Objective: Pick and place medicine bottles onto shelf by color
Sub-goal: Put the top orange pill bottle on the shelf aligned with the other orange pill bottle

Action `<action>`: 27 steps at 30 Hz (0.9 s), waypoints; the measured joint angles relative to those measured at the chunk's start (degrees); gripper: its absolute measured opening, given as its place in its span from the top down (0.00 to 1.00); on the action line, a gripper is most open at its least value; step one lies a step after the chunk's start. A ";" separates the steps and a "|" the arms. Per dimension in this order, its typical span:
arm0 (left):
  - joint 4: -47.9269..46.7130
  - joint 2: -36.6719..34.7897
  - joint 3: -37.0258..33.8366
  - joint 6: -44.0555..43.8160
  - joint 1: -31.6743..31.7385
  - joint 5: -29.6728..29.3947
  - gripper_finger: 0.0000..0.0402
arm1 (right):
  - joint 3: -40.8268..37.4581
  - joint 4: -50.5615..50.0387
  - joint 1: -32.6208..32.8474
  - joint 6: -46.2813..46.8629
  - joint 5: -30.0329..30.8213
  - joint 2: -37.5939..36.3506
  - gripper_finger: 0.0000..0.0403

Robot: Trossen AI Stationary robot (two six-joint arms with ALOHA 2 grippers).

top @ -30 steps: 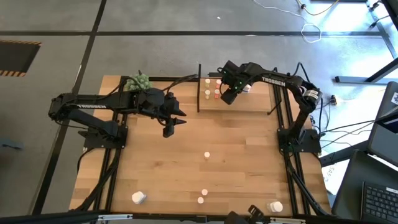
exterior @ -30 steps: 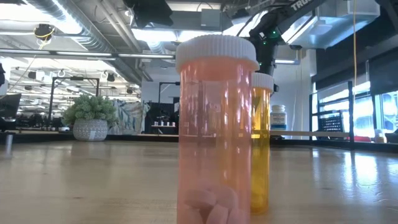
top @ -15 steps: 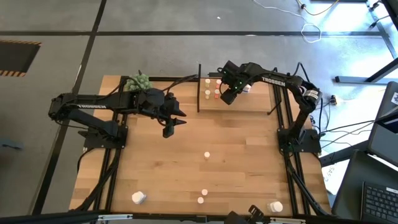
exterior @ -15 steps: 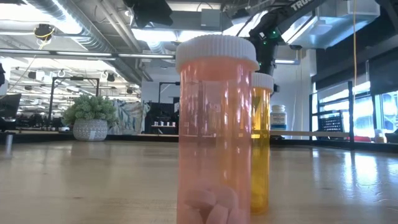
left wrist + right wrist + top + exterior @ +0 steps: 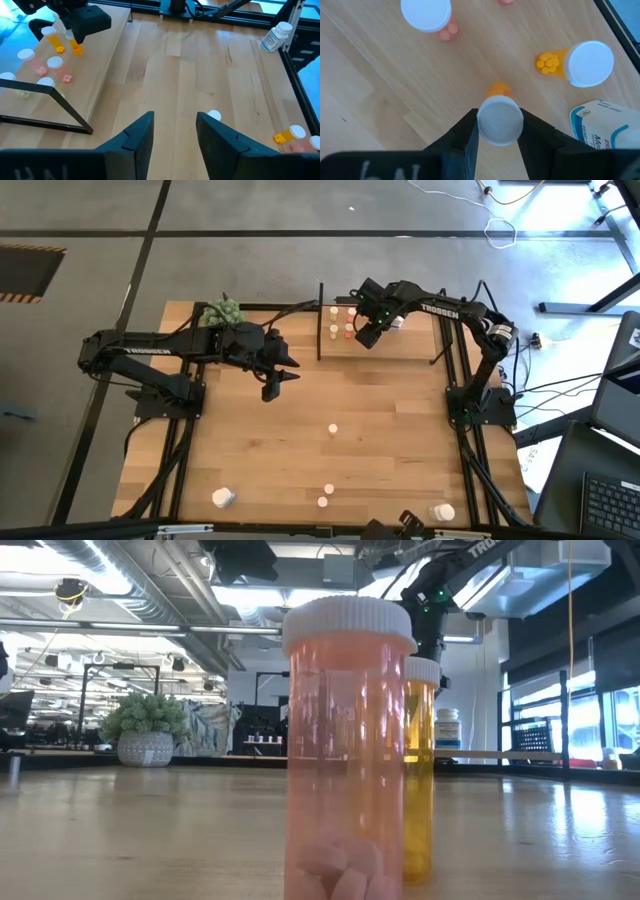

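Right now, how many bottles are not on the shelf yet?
5. One small bottle mid-table, two small bottles together by the edge opposite the shelf, one big white bottle near each corner there. None seem hidden.

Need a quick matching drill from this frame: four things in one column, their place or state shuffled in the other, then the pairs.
Things:
1. right end effector
2. left end effector
3. green plant ball
4. large white bottle

Place or state:
A. at the table's far edge, by the left arm
B. open, holding nothing, above bare table
C. shut on an orange bottle over the shelf
D. near the table's front left corner

Pairs: 1-C, 2-B, 3-A, 4-D
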 joint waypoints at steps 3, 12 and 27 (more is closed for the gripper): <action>0.00 0.00 0.00 0.02 0.00 0.00 0.65 | 0.00 0.00 -0.15 -0.98 -0.36 0.00 0.71; 0.00 0.00 0.00 0.02 0.00 0.00 0.65 | 0.00 0.00 -0.74 -1.42 -1.24 0.55 0.71; 0.00 0.00 -0.01 0.02 0.02 -0.02 0.65 | 0.23 0.08 -0.74 -1.40 -1.49 2.29 0.70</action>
